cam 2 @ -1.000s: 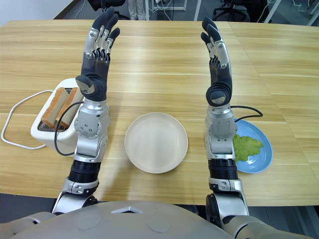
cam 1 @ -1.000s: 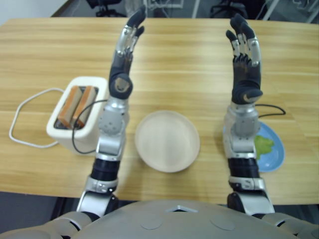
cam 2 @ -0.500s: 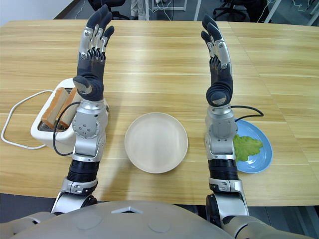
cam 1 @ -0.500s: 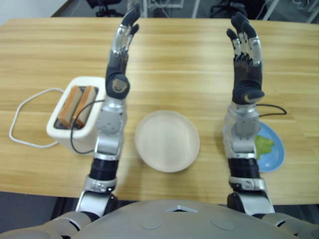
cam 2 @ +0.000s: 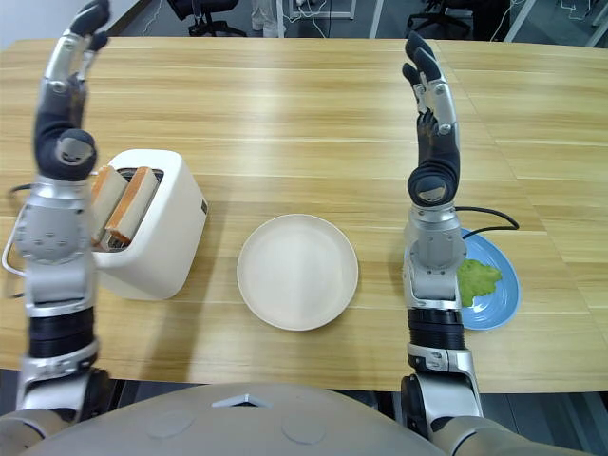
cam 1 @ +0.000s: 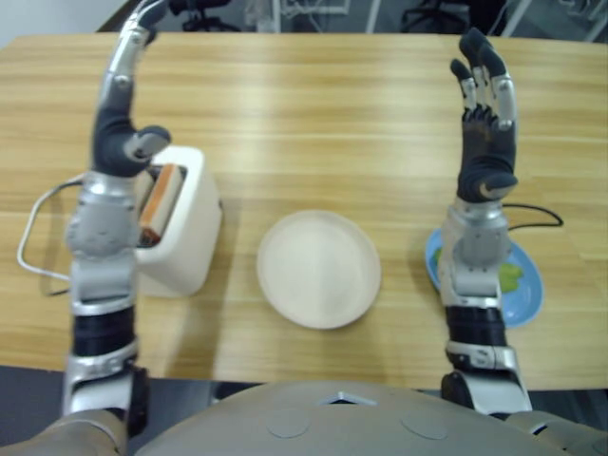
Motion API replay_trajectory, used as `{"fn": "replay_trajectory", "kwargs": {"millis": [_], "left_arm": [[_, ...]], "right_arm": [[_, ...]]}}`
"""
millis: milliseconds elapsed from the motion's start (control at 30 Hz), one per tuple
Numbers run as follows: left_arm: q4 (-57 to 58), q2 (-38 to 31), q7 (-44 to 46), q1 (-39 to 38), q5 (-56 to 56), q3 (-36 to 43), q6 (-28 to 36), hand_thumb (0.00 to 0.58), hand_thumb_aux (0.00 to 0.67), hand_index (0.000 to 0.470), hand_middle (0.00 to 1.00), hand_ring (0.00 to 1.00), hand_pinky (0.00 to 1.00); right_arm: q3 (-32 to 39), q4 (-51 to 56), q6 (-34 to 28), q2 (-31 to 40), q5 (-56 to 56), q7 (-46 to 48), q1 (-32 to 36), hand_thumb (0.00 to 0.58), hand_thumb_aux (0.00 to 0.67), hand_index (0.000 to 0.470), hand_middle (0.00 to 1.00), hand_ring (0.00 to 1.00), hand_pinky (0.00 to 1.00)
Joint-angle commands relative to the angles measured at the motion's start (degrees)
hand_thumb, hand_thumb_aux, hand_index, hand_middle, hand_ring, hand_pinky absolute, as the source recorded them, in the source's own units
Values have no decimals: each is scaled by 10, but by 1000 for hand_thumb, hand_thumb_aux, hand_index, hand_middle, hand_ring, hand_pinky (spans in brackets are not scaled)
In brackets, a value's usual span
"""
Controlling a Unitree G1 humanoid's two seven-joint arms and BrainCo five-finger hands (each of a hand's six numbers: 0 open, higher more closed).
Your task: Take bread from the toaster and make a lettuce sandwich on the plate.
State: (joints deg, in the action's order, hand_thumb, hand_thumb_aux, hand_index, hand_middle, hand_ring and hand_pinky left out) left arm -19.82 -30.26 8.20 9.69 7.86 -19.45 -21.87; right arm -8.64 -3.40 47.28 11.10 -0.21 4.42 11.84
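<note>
A white toaster (cam 2: 161, 233) stands at the left of the wooden table, with two browned bread slices (cam 2: 122, 201) upright in its slots. My left hand (cam 2: 65, 104) is raised over the toaster's left side, open and holding nothing; its forearm hides the toaster's left edge. An empty cream plate (cam 2: 297, 271) lies in the middle. At the right, a blue plate (cam 2: 501, 296) carries a green lettuce leaf (cam 2: 476, 277). My right hand (cam 2: 432, 123) is held upright above and behind that blue plate, open with nothing in it.
A white power cord (cam 1: 30, 220) loops off the toaster's left side. A black cable (cam 2: 492, 219) runs behind the blue plate. The table's front edge is close to the plates. Office chairs stand beyond the far edge.
My left arm has swung left, from between the toaster and the cream plate to the toaster's left side. The right hand has shifted slightly right. Both hands stay open.
</note>
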Motion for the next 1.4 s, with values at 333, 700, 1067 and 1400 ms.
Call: {"fn": "replay_trajectory", "kwargs": {"millis": [333, 700, 1067, 1400], "left_arm": [[113, -195, 92, -198, 86, -166, -11, 0, 0, 0, 0, 0, 0], [143, -271, 142, -281, 145, -156, -44, 0, 0, 0, 0, 0, 0], [148, -282, 169, -296, 172, -122, -41, 0, 0, 0, 0, 0, 0], [151, -279, 166, -286, 196, -88, -39, 0, 0, 0, 0, 0, 0]], "right_arm": [[-30, -32, -2, 12, 1, -12, -16, 0, 0, 0, 0, 0, 0], [-37, -44, 0, 14, 4, -14, -24, 0, 0, 0, 0, 0, 0], [-41, -53, 4, 17, 10, -13, -31, 0, 0, 0, 0, 0, 0], [-43, -54, 8, 18, 12, -12, -33, 0, 0, 0, 0, 0, 0]]}}
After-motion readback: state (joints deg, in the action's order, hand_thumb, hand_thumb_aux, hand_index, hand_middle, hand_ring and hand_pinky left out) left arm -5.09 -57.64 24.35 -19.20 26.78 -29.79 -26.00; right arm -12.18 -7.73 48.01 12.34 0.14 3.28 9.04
